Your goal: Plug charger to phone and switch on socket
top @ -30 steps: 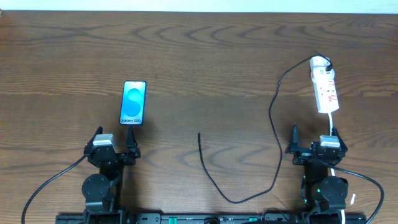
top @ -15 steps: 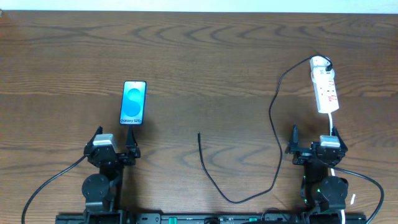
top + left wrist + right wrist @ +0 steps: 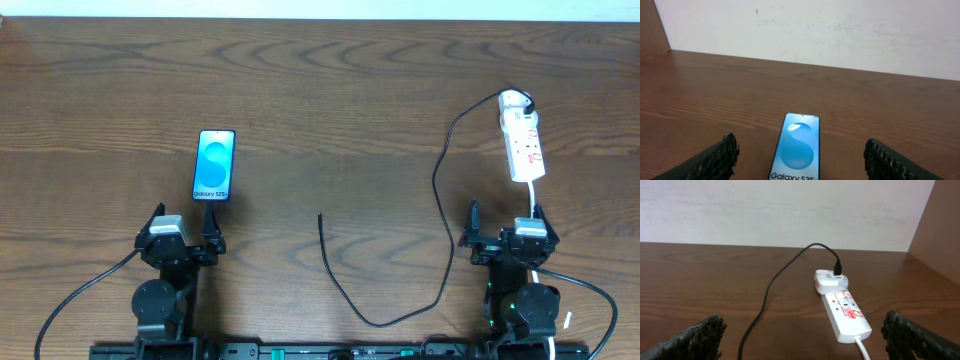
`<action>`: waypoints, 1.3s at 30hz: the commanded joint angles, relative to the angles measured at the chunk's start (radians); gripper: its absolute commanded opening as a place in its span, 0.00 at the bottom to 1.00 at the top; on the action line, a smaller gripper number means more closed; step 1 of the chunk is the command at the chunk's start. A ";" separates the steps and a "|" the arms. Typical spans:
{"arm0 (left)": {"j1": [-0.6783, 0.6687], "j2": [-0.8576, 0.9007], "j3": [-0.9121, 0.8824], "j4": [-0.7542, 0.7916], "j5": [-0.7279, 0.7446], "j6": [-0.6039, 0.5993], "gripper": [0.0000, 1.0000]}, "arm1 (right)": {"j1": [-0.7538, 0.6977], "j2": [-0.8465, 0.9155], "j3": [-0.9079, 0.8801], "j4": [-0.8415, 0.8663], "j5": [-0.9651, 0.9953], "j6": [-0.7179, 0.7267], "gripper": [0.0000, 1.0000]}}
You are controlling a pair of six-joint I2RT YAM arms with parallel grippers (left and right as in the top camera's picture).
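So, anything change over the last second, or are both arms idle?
Nothing visibly changed. The left gripper and right gripper sit open at the near edge, holding nothing. The phone, charger and socket lie where they were, and the charger's free tip is not in the phone.

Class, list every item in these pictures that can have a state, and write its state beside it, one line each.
phone: screen lit, lying flat on the table, no cable attached.
charger cable: one end in the white adapter, plug tip loose on the table.
power strip: adapter plugged in; switch setting unreadable.
left gripper: open, empty.
right gripper: open, empty.
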 commanded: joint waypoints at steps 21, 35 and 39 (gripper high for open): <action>-0.003 -0.005 0.028 0.116 0.041 0.010 0.82 | 0.007 -0.008 -0.002 -0.004 0.005 0.013 0.99; -0.003 0.315 0.274 0.116 0.041 0.032 0.82 | 0.007 -0.008 -0.002 -0.004 0.005 0.013 0.99; -0.003 0.438 0.379 0.114 0.041 0.032 0.82 | 0.007 -0.008 -0.002 -0.004 0.005 0.013 0.99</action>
